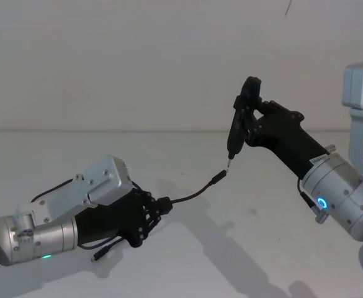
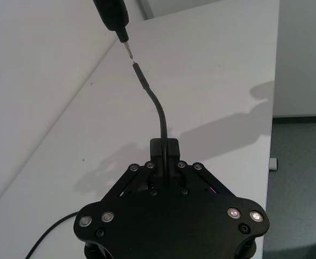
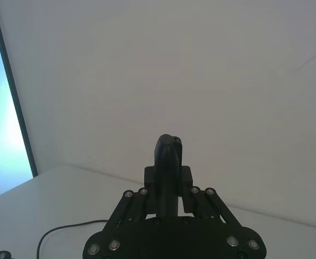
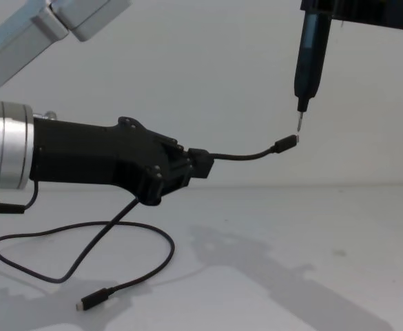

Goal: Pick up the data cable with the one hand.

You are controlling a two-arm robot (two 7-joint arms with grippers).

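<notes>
Nearest us, on the worktop, we see the loose end of the data cable, its plug lying toward the near edge, the slack looping back up to the left gripper. Our left gripper is clamped on the cable just behind its other plug, holding that stretch lifted clear of the worktop; the free plug curves forward and up. Farther off, our right gripper is closed around a slender black pen-like tool, held upright, its metal tip just beside the raised plug's silver end.
</notes>
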